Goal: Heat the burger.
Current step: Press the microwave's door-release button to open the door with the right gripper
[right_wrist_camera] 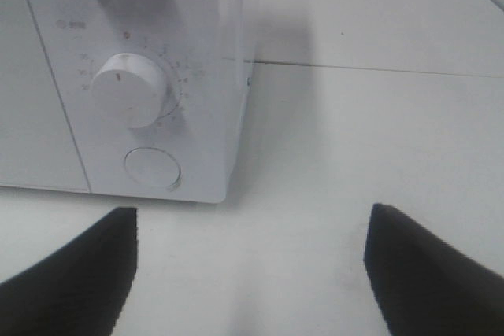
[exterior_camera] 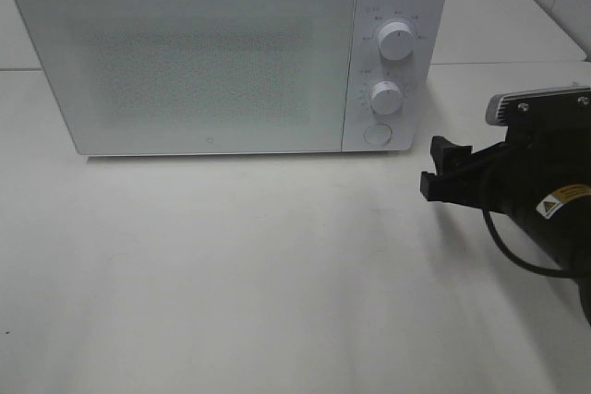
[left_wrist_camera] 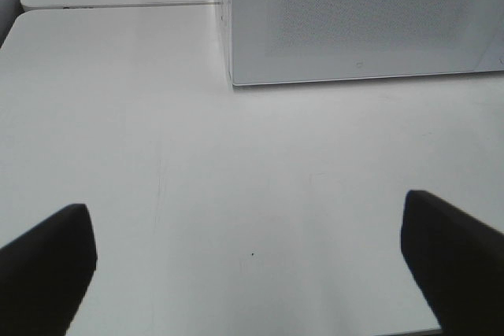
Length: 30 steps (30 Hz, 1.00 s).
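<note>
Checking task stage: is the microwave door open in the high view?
No, the microwave door sits shut, flush with the control panel beside it.

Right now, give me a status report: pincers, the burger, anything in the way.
Left pincer open, empty. Right pincer open, empty, facing the microwave. No burger in view. Microwave door shut, nothing else blocking.

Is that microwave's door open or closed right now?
Closed. The microwave door sits flush with the knob panel, with no gap showing along its edge. What is inside cannot be told.
</note>
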Available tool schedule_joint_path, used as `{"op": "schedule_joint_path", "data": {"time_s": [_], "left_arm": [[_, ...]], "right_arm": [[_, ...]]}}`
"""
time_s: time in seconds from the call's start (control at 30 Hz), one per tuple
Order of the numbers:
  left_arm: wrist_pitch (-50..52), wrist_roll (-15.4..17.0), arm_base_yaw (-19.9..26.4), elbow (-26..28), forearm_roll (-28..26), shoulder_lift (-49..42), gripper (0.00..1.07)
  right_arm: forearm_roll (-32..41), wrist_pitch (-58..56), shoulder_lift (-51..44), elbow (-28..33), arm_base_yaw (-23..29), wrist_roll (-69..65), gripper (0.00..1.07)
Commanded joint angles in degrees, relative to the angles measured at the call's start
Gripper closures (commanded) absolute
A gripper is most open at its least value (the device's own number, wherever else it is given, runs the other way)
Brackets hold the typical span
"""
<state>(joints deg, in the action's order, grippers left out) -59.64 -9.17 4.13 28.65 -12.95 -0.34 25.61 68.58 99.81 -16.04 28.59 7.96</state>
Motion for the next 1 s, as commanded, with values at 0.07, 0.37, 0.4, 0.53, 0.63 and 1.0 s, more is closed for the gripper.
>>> {"op": "schedule_joint_path", "data": {"time_s": [0.07,0.37,0.4,0.53,0.63,1.0], "left_arm": [[0.11,0.11,-0.06,-0.11,-0.29,-1.03,0.06],[0.11,0.11,-0.06,-0.11,-0.29,-1.03,0.06],[0.11,0.11,-0.06,-0.11,-0.29,-1.03,0.06],[0.11,0.11,-0.06,-0.11,-0.29,-1.03,0.06],[0.11,0.11,-0.06,-0.11,-0.29,-1.03,0.06],[0.11,0.11,-0.06,-0.11,-0.29,-1.03,0.06]], "right_arm": [[2.75,3.15,0.63,-0.17,3.90,0.97,0.31],[9.40,4.24,1.32,-1.55,12.83,0.97,0.31],[9.51,4.24,1.60,-1.66,13.12,0.97,0.31],[9.40,4.24,2.52,-2.06,13.18,0.17,0.31],[9.40,4.24,2.52,-2.06,13.18,-2.01,0.31],[9.85,4.24,2.52,-2.06,13.18,-23.55,0.36]]}}
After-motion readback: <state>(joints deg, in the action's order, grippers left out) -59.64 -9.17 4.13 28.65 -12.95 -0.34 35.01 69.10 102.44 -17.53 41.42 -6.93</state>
